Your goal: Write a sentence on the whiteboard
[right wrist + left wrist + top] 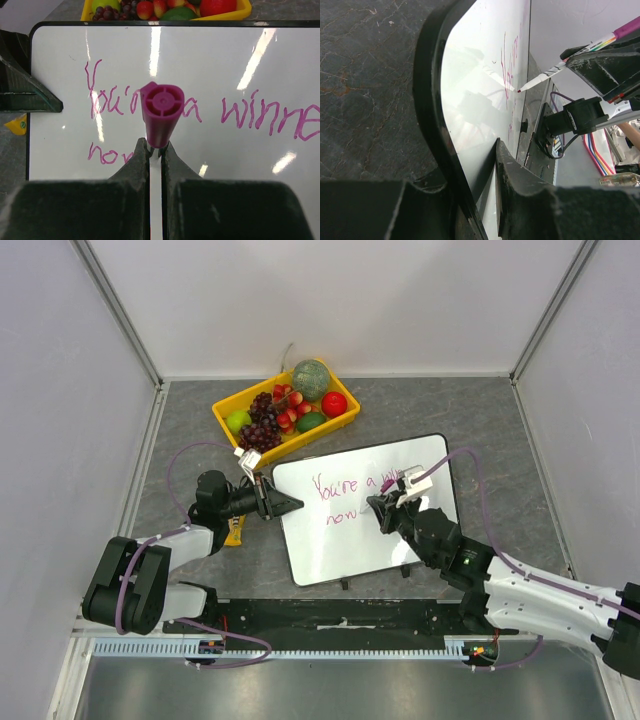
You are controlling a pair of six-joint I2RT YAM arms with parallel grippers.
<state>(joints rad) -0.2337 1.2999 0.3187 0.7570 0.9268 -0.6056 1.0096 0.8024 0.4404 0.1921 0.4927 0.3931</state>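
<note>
The whiteboard (345,535) is propped at a slant over the grey table, with magenta writing "You're a winne" and "now" under it. My left gripper (290,505) is shut on the whiteboard's left edge (432,125). My right gripper (385,510) is shut on a white marker with a magenta end (161,114), over the second line of writing. In the left wrist view the marker's tip (520,91) is just off the board. In the right wrist view the writing shows on the whiteboard (235,65) and the marker hides the tip.
A yellow tray (230,423) of fruit stands just beyond the board's far left corner. A small yellow object (235,531) lies under my left arm. Walls close the table at the left, right and back.
</note>
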